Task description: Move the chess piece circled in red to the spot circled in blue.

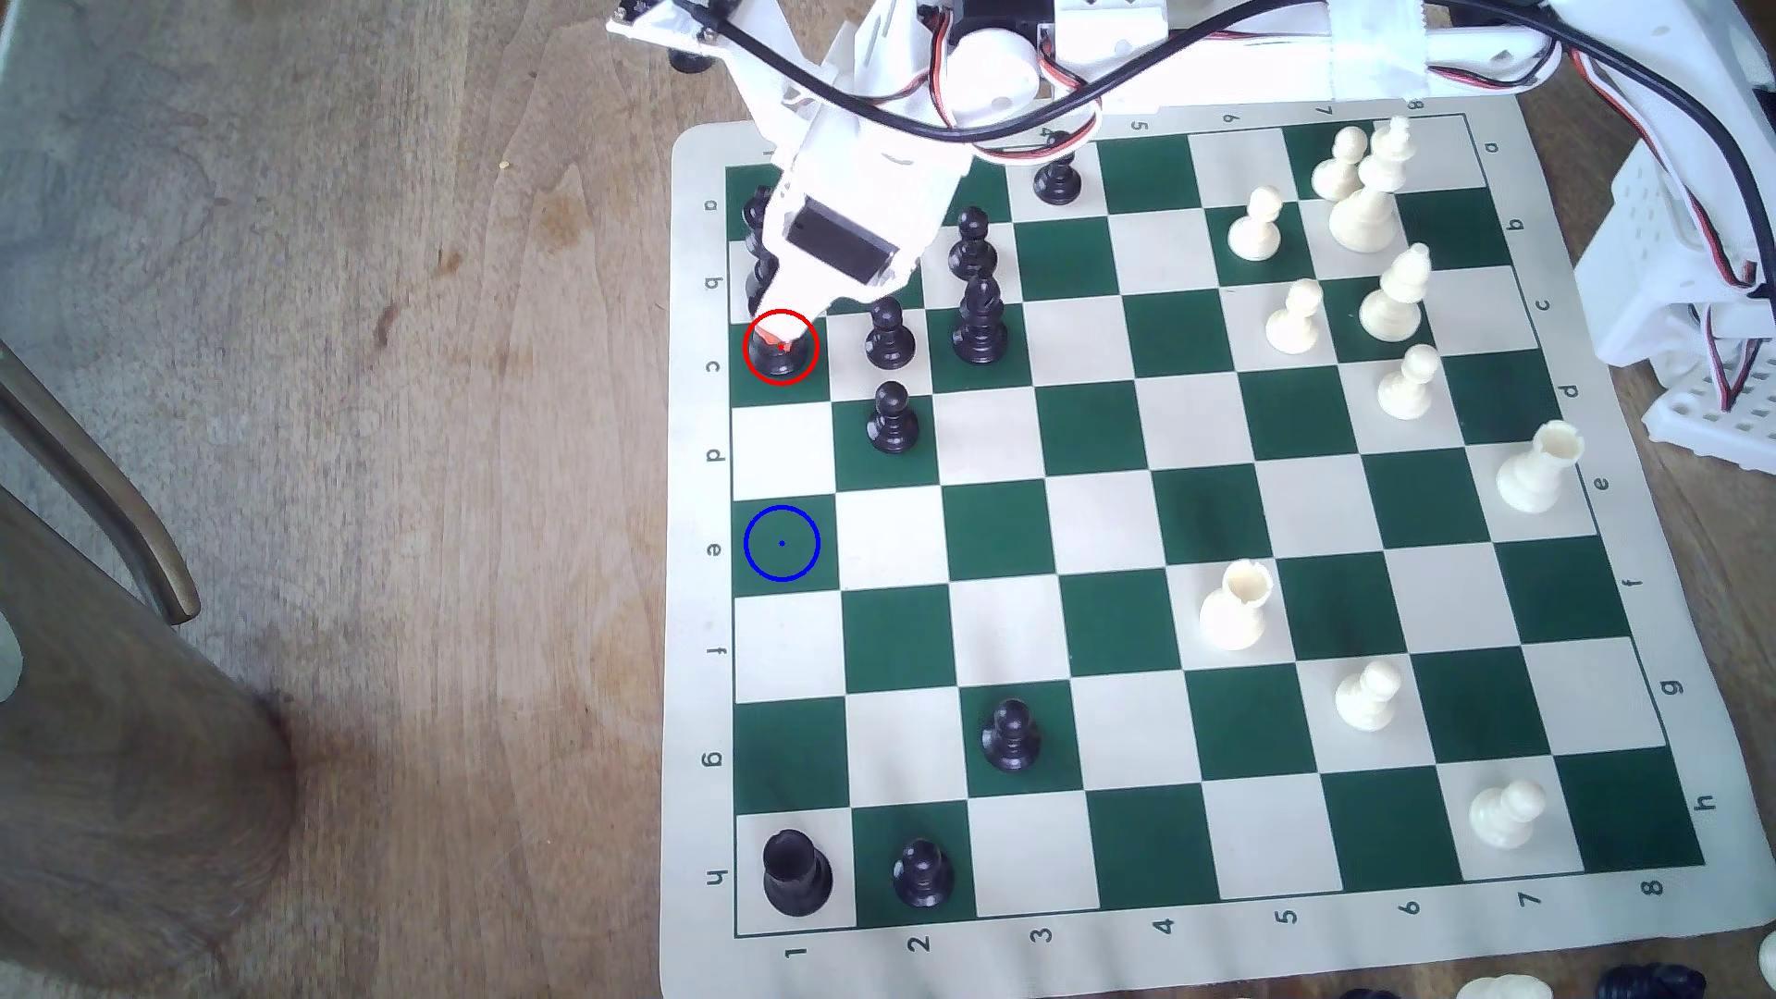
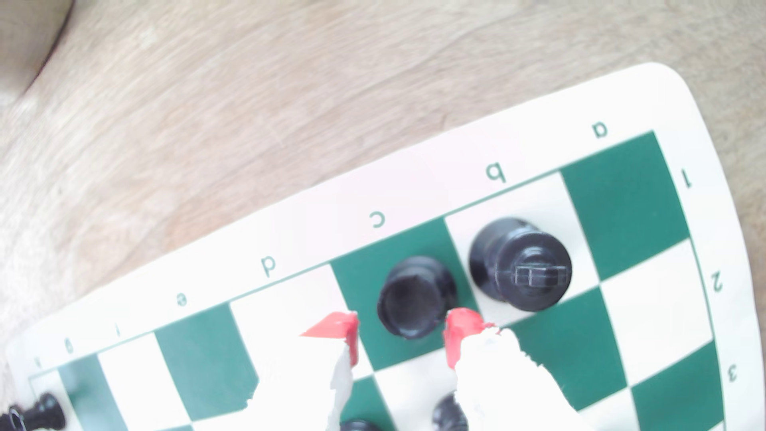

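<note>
1. Exterior view: a green-and-cream chessboard (image 1: 1192, 538) on a wooden table (image 1: 384, 384), with black pieces grouped toward the view's upper left, white ones toward the right, and the white SO-100 arm (image 1: 865, 192) reaching down from the top edge over the board's left-hand file.
2. The spot (image 1: 781, 544), a dark green square on row e ringed in blue with a centre dot, lies bare; one cream square separates it from the red-ringed square on row c, so no part of the carry is done.
3. The black king (image 2: 520, 265), cross on top, stands on the square next to the marked piece, near enough to be knocked in a careless lift.
4. The black rook (image 1: 780, 357) stands upright on its red-ringed starting square, its hollow top facing the wrist camera.
5. The gripper (image 2: 400, 335) sits low at the rook with its red-tipped jaws spread, one either side of the piece and not yet pressed on it; judged from this, closing, lifting, moving and setting down all remain.
</note>
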### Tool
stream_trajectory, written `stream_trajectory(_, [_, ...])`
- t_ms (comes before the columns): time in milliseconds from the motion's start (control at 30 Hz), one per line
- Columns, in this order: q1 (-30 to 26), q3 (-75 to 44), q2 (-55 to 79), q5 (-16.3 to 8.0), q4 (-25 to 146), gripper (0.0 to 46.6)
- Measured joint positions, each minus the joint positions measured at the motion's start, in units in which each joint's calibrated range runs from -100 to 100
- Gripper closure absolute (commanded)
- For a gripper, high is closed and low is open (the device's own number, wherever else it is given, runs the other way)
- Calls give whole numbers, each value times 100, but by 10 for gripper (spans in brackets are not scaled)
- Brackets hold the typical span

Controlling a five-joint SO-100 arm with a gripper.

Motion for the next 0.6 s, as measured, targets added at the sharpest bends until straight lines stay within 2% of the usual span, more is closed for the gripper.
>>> stream_trajectory(600, [59,0,352,0,-375,350])
